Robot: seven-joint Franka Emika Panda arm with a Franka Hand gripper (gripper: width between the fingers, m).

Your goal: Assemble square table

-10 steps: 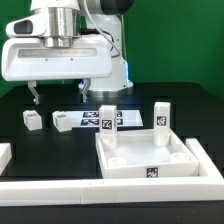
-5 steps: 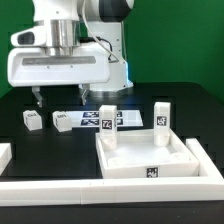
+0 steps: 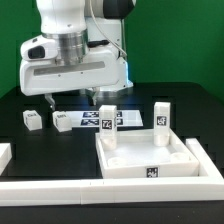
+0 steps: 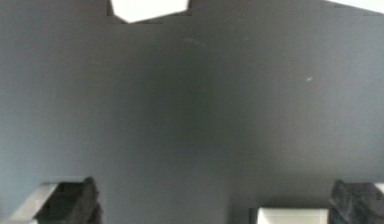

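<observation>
As seen from the exterior camera, nearest item recorded: long white border rail (image 3: 100, 190), lying just in front of tabletop slab (image 3: 150, 155). Slab resting flat on dark surface (image 3: 30, 145), rim up, tag on near wall. Standing upright at slab's two far corners: left upright leg (image 3: 108, 122) and right upright leg (image 3: 160, 116); whether fully seated, cannot tell. Near corners of slab without legs.

Off slab's far side toward the exterior view's left, lying on the surface well apart from slab: inner loose leg (image 3: 62, 120), then outer loose leg (image 3: 33, 120) farther out. Long axes too small to confirm. Marker board (image 3: 88, 121) lying flat just behind slab.

Farthest and highest: end effector (image 3: 70, 99), hanging above the surface beyond slab's far left corner, spread wide, holding nothing. Confirmed in wrist view: end effector (image 4: 210, 205) showing dark surface and a white block's end in the gap; white fragment (image 4: 150, 8) and second white fragment (image 4: 295, 215) at frame edges, not identifiable.

Judged relation for the coming move: inner loose leg lying below and slightly nearer than the open gap, so a descent plus small approach required. Half of legs judged not yet placed.
</observation>
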